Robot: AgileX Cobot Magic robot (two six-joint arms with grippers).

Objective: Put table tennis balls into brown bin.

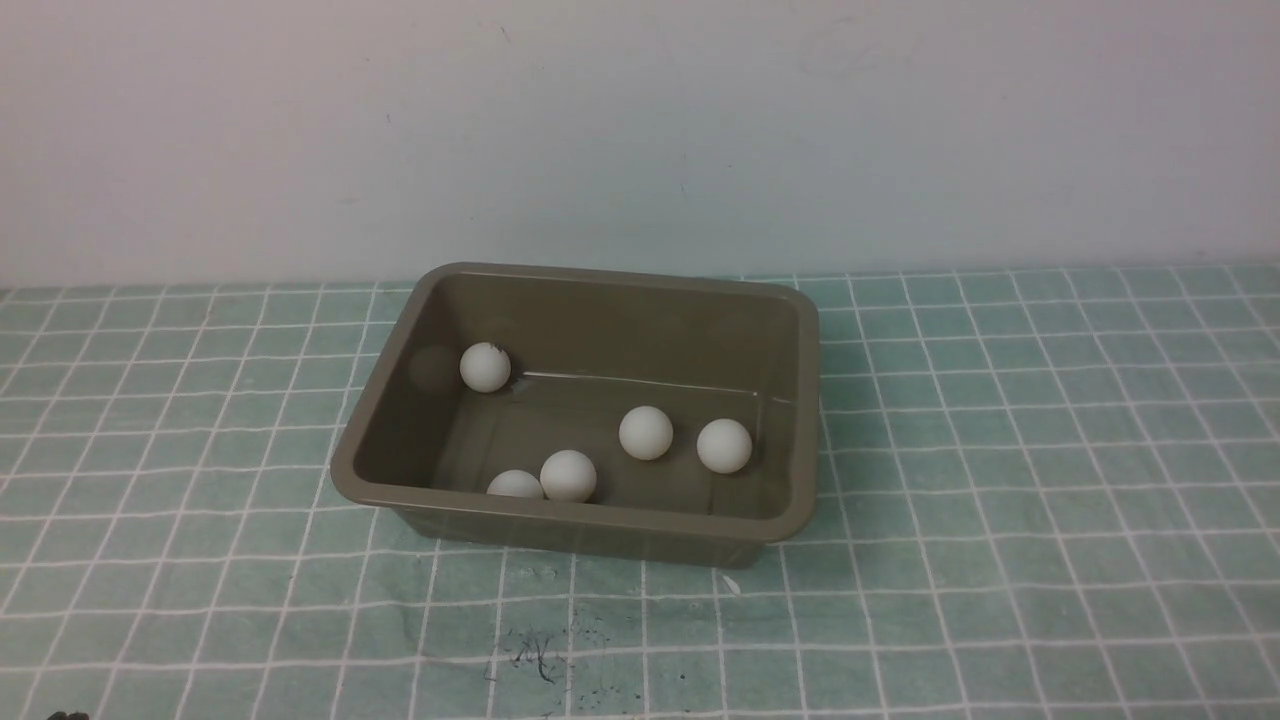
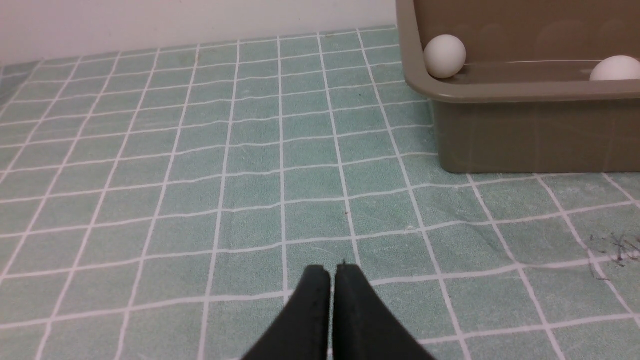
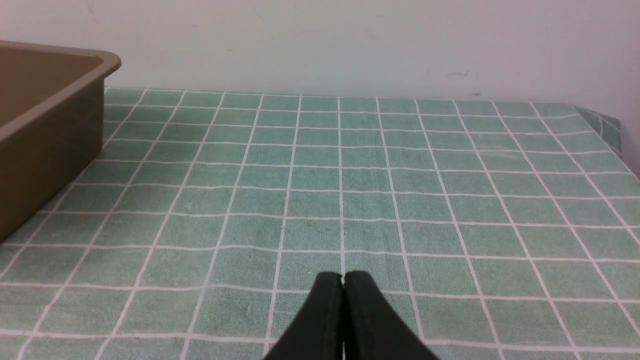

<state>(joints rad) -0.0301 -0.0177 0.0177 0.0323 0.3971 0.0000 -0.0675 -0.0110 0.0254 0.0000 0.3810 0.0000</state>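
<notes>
- While both arms sit out of the front view, the left gripper shows in its wrist view with black fingers pressed together, nothing between them, low over the green white-gridded cloth.
- Olive-brown rectangular plastic bin stands mid-table on the cloth, near the white wall; the left wrist view catches its near corner.
- All five small white matte table tennis balls lie inside the bin.
- Leftmost ball sits alone in the far left corner, touching the wall; also seen at.
- Two balls by the near wall: one half hidden behind the rim, the next just beside it, touching or nearly.
- Two more toward the right: one, another, near each other but apart.
- Small dark scribble marks on the cloth in front of the bin.
- Right gripper is closed too, holding nothing, over bare cloth, with the bin's side off to one edge of its view.
</notes>
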